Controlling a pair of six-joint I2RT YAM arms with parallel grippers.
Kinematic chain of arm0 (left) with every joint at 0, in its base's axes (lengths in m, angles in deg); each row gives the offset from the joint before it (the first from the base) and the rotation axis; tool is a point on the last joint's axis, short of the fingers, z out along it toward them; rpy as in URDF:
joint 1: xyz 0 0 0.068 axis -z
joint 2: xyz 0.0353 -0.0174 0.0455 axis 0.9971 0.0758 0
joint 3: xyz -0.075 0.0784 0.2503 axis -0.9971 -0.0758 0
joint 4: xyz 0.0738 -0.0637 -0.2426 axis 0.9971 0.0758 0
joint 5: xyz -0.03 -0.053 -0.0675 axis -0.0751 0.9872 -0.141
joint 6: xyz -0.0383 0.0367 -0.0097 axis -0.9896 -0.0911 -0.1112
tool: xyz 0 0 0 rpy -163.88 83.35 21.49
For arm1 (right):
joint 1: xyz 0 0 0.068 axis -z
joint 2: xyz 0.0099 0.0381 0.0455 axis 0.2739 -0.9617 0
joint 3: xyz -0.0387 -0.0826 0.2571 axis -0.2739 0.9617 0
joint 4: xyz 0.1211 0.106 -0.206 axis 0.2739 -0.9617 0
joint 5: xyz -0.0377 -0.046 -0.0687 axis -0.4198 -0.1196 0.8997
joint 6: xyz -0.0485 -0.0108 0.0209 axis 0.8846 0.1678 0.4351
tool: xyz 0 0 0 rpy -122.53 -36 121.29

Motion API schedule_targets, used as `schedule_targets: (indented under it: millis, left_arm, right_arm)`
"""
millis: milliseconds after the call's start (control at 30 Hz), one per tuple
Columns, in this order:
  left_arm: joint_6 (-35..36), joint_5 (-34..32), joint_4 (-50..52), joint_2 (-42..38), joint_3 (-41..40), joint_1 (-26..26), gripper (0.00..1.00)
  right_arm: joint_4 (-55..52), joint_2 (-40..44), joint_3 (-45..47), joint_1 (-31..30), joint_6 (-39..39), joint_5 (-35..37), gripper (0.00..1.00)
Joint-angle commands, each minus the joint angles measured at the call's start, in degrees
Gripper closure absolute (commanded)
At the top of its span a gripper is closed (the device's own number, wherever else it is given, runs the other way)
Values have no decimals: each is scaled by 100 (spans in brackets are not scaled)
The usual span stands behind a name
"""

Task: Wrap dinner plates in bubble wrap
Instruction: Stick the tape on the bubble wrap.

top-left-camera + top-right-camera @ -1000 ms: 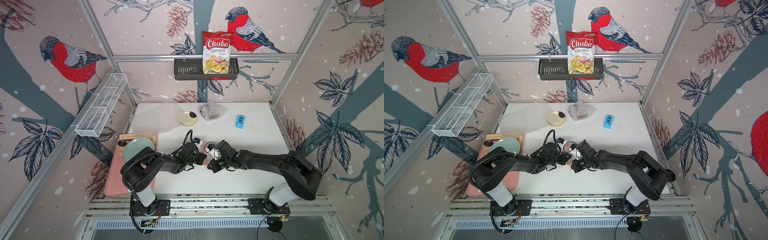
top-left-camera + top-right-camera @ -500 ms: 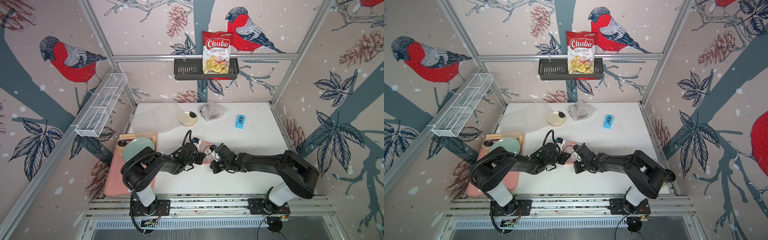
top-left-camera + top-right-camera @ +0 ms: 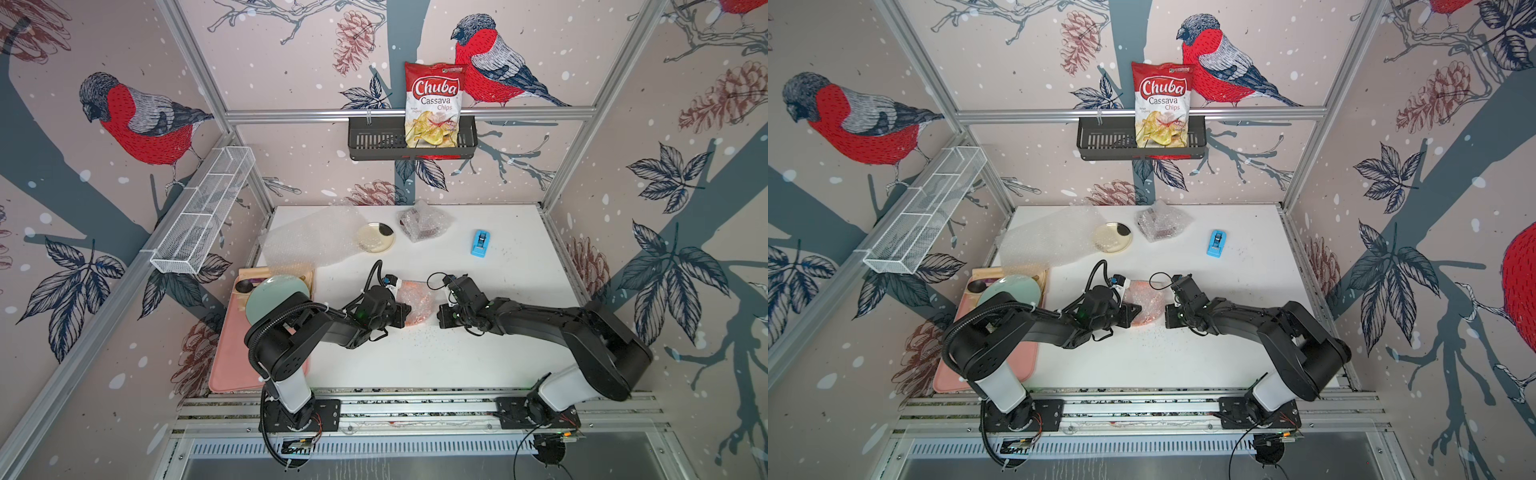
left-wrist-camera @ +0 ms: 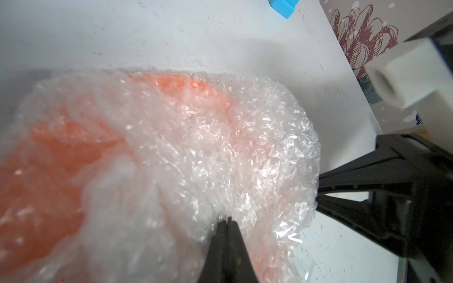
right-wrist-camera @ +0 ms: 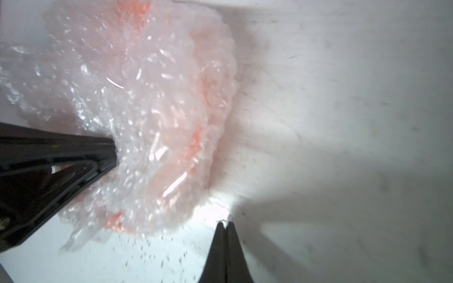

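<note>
A: Where to find the orange plate [image 3: 417,301]?

B: Near the middle of the worktop [image 3: 498,357], between the two arms. Lying flat, bundled up in bubble wrap [image 4: 220,147].

A: And the left gripper [image 4: 226,221]?

B: Squeezed tight shut. Poking its tip into the wrap on the left side of the bundle. Maybe nipping a bit of film, maybe only pushing. Cannot tell.

A: The right gripper [image 5: 225,224]?

B: Squeezed shut too, holding nothing. Moving just beside the right side of the bundle, not quite touching in the right wrist view.

A: Heavy?

B: Probably not. Looks small and light. Hard inside, though, and easy to crack. Soft, puffy and crinkly outside. Slippery too, and likely to spring open once let go.

A: So where to grab?

B: Best to pinch a loose flap of wrap at the rim, not the plate itself. Or press down on top of the folds to keep them shut. No hard squeezing. No pulling by one thin corner, for fear of tearing.

A: Anything left to wrap?

B: Yes. Cream plate [image 3: 375,237], bare, near the far edge, at the edge of a spare sheet [image 3: 307,241] by the far left corner.
</note>
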Motion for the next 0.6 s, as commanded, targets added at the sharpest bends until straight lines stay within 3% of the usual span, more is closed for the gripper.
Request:
schedule_targets:
  millis: [0,100,367,567]
  left_arm:
    - [-84,-17,727,66,-14,1,100]
    - [-80,-11,725,94,22,-1,100]
    - [-86,22,698,135,21,1,100]
    - [-98,37,650,178,6,1,100]
  right_arm:
    - [-505,379,-179,-50,870,-1042,100]
    - [-265,199,-506,-206,887,-1392,100]
    - [213,-1207,-1002,-380,590,-858,100]
    - [68,-1135,-864,-393,522,-683,100]
